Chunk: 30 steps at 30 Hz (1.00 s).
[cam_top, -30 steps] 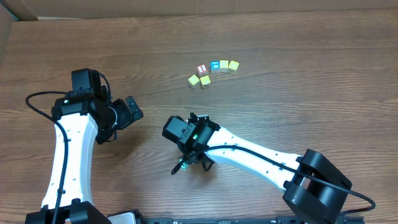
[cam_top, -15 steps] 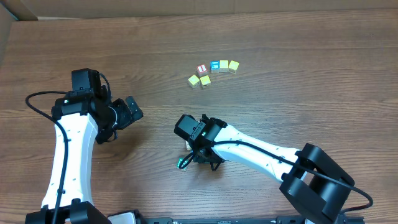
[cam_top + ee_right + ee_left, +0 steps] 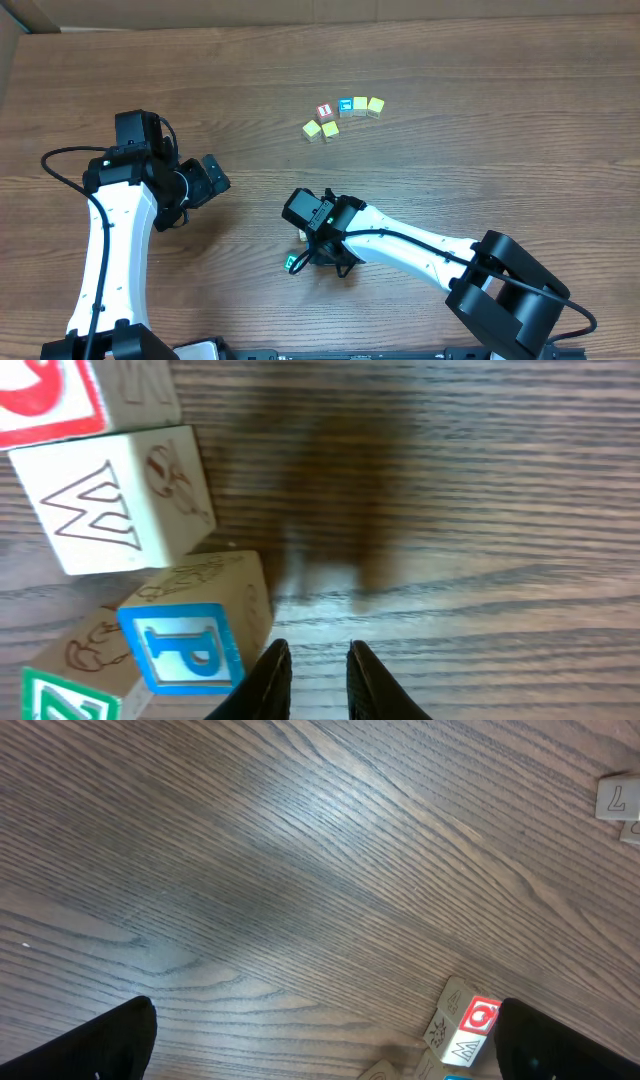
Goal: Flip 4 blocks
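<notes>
In the right wrist view the blocks sit clustered at the left: a red-faced one (image 3: 45, 395) at the top, a whitish "W" one (image 3: 110, 500), a blue "P" one (image 3: 185, 645) and a green "Z" corner (image 3: 55, 700). My right gripper (image 3: 315, 650) is low over the table just right of the "P" block. Its jaws are open by a narrow gap with nothing between them. From overhead the right gripper (image 3: 300, 255) hides most of the blocks. My left gripper (image 3: 325, 1020) is wide open and holds nothing. The red "Q" block (image 3: 480, 1017) lies by its right finger.
A separate group of small cubes (image 3: 345, 107), yellow ones, a red one and a blue one, lies at the back of the wooden table (image 3: 500, 150). A pale "L" cube (image 3: 618, 798) shows far off in the left wrist view. Cardboard (image 3: 20, 20) edges the back left.
The right gripper's jaws have narrowed and its arm has shifted slightly rightward beside the blocks. The left arm has not moved.
</notes>
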Motion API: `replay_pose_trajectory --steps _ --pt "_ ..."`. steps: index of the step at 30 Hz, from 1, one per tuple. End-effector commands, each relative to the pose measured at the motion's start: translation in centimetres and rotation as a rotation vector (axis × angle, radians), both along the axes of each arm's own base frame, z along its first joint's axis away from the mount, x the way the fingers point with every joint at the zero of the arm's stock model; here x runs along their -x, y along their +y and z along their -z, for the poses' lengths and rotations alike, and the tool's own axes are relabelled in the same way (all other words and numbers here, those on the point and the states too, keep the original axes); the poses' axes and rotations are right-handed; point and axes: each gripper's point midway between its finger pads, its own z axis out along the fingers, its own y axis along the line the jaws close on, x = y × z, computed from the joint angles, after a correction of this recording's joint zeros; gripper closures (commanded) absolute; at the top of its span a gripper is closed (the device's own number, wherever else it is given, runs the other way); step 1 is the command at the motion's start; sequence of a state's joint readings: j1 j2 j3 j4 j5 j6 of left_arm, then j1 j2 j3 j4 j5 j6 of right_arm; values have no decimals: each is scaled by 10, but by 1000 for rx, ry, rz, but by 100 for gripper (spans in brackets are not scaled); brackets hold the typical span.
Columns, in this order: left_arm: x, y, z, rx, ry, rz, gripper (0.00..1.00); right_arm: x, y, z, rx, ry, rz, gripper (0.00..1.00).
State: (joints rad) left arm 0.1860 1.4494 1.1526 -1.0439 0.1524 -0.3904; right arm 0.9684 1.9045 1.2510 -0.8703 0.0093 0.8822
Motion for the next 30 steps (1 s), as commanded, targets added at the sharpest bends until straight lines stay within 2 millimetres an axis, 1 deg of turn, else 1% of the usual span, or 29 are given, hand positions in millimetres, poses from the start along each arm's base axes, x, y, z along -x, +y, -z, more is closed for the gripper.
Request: replay_pose_trajectory --steps 1,18,30 --pt "1 1 3 -2 8 -3 0 -4 2 -8 -30 -12 9 79" --pt "1 1 3 -2 8 -3 0 -11 10 -10 -62 -44 9 79" --pt "1 1 3 -2 8 -3 0 -21 7 -10 -40 -99 18 79"
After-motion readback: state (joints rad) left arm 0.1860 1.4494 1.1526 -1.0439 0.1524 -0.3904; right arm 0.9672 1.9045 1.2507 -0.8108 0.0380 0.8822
